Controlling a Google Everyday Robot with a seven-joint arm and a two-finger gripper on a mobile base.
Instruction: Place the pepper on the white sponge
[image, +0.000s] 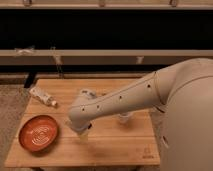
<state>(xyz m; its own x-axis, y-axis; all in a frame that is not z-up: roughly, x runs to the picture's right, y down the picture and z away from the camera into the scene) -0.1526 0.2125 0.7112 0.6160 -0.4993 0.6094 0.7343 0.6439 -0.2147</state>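
So the gripper is pointed down at the wooden table, near its front-left part, tucked under the end of the arm. The jaws are spread most of the way, but whether anything is sat between them can't be made out, since the wrist is in the way.

The pepper isn't spotted anywhere; nothing bright red is seen, and a good strip of the table's middle is covered by the arm. The white sponge can't be picked out for sure either. A pale bit is seen right at the jaws, though it can't be told if that's sponge or gripper.

An orange plate is parked to the left of the jaws, near them. A white tube is laid farther back and left. A small white object is found just beyond the jaws, and a pale object to their right, partly hidden by the arm.
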